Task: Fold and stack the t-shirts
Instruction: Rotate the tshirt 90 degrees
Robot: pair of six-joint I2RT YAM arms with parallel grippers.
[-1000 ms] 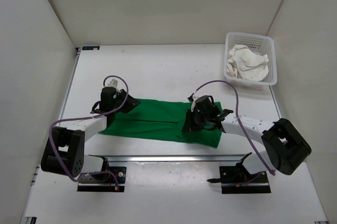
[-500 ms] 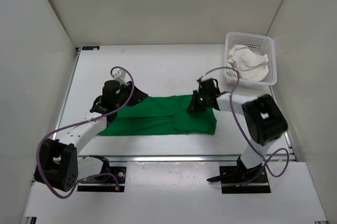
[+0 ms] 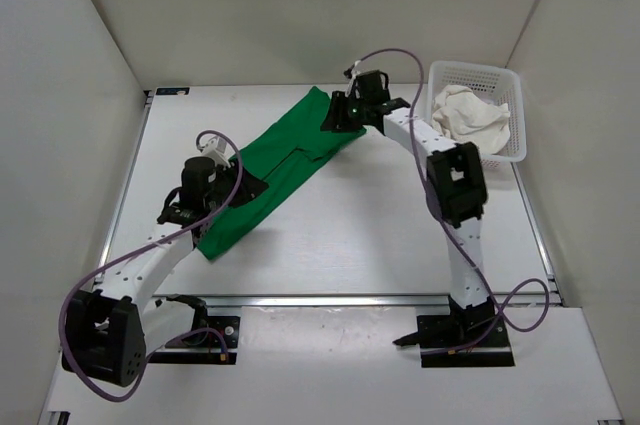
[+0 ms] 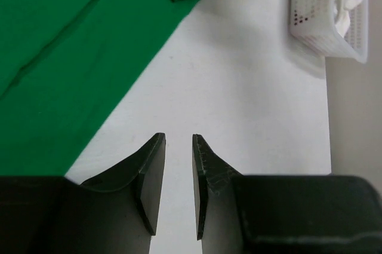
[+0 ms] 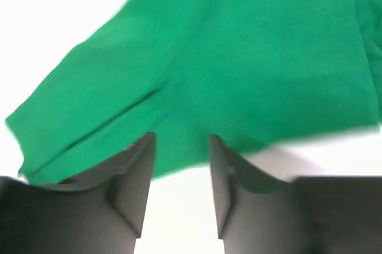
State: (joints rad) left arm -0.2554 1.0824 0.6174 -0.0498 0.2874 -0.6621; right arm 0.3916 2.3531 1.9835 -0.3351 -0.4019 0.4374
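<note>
The bright green t-shirt [image 3: 275, 170] lies folded into a long strip, slanting from near left to the far middle of the table. It also fills the upper left of the left wrist view [image 4: 71, 57] and the top of the right wrist view [image 5: 239, 57]. My right gripper [image 3: 337, 115] is stretched out to the strip's far end. It stands open [image 5: 182, 137], the cloth's edge just past its tips. My left gripper [image 3: 243, 188] hovers at the strip's near part, open a little [image 4: 179, 137] over bare table. The off-white t-shirt [image 3: 468, 117] lies crumpled in the basket.
The white mesh basket [image 3: 505, 80] stands at the far right corner, also seen in the left wrist view [image 4: 316, 18]. White walls close in the table on three sides. A metal rail [image 3: 320, 300] runs along the near edge.
The green strip swung from lying across the near table to a slant toward the back. My right gripper carried its end far away and opened. The left gripper stayed near the left end.
</note>
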